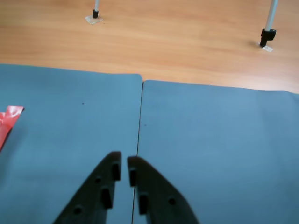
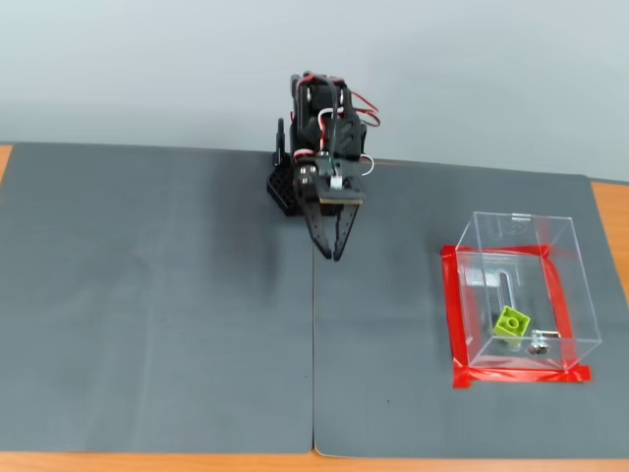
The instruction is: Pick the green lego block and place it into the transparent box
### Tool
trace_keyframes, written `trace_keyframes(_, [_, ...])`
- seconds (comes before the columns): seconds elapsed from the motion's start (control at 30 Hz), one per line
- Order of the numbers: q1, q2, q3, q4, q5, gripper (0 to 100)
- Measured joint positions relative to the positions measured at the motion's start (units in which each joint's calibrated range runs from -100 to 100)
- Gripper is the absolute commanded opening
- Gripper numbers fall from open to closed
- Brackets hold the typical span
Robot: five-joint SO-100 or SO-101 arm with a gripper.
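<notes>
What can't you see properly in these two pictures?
- Wrist view: the green lego block and the transparent box lie outside the frame; only red tape shows at the left edge.
- Wrist view: the tool is cut off by the bottom edge.
- Fixed view: the arm's base is hidden behind its own body.

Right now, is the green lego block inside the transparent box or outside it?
Inside. In the fixed view the green lego block lies on the floor of the transparent box, within its red-taped foot.
</notes>
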Motion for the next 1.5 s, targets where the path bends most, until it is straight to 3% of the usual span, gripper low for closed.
trace_keyframes(0.53, [0.15,-0.42,20.66,0.0,-0.24,2])
trace_keyframes(0.87, [0.15,-0.68,20.93,0.26,-0.24,2])
trace_keyframes(1.2, [0.15,-0.76,20.12,14.31,-0.44,2])
trace_keyframes(1.5, [0.88,-0.76,20.12,15.26,-0.44,2])
